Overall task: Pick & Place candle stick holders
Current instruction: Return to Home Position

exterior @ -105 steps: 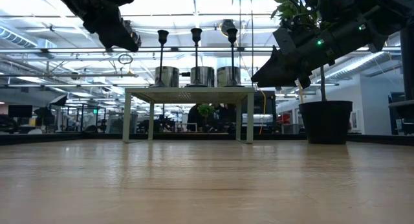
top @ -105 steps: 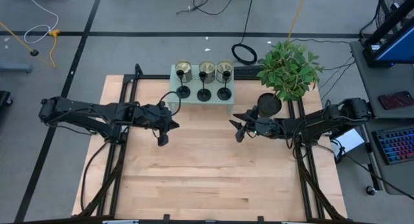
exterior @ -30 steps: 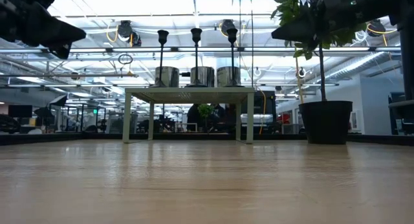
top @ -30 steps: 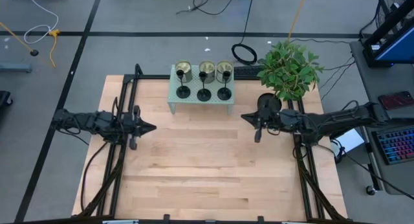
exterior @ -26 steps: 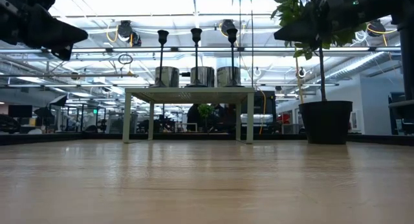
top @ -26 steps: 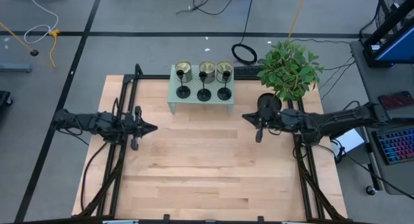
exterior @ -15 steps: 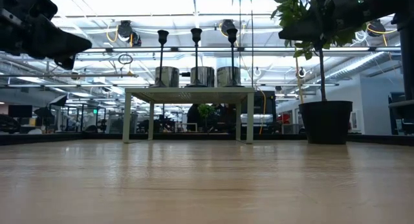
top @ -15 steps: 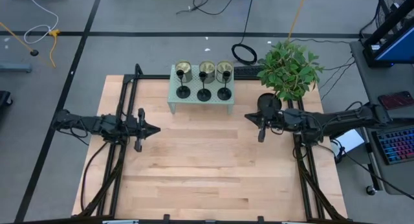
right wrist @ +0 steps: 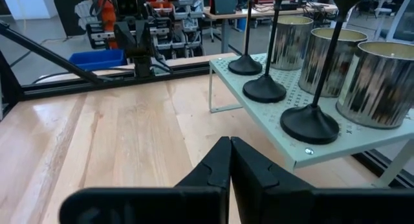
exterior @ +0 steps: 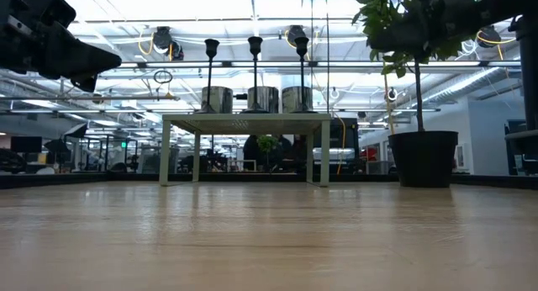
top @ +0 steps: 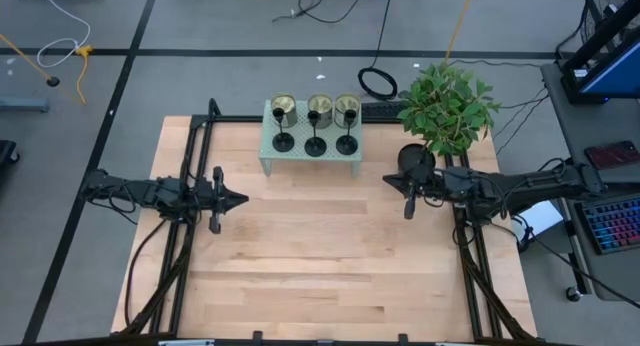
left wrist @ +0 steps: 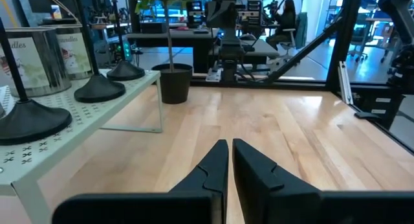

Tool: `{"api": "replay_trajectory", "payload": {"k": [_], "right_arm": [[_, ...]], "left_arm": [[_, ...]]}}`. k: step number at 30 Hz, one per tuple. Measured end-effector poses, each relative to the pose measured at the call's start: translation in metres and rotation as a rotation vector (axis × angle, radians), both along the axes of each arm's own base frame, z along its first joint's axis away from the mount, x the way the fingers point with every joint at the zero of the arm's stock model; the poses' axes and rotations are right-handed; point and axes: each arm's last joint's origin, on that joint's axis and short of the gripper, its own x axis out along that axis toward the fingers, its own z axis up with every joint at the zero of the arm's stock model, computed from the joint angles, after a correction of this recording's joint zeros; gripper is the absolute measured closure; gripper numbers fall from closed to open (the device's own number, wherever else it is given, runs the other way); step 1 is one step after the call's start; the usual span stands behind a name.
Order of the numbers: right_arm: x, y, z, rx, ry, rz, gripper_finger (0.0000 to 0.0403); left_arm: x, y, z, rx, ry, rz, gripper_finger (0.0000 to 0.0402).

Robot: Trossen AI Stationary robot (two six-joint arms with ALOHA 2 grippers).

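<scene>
Left fingers (left wrist: 212, 164) and right fingers (right wrist: 217, 160) together; "ndles" on cans (left wrist: 31, 61)

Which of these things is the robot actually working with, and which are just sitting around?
Part of the job: three black candle stick holders standing on the pale green shelf; left arm and right arm, jaws shut, at the sides of the table.
Just lying about: three metal cans behind them; the potted plant.

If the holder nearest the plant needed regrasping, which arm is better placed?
Right. The right end effector, shut, hangs on that holder's side of the shelf; the left end effector would reach past two others.
</scene>
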Motion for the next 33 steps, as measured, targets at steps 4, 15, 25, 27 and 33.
{"api": "replay_trajectory", "payload": {"k": [4,15,25,27,33], "right_arm": [[0.0,0.0,-0.002,0.011,0.013,-0.001,0.0399],[-0.005,0.0,-0.019,0.065,0.053,-0.013,0.0399],[-0.026,-0.002,-0.058,0.064,-0.099,-0.006,0.0399],[-0.031,-0.002,-0.064,0.064,-0.133,-0.005,0.0399],[-0.042,-0.002,-0.079,0.067,-0.17,-0.003,0.0399]], "left_arm": [[0.0,0.0,0.0,0.0,0.001,0.0,0.0376],[0.0,0.0,0.0,0.002,0.005,0.0,0.0376],[0.0,0.0,0.0,0.0,0.004,0.0,0.0376],[0.0,0.0,0.0,0.0,0.004,0.0,0.0376],[0.0,0.0,0.0,0.0,0.003,0.001,0.0376]]}}
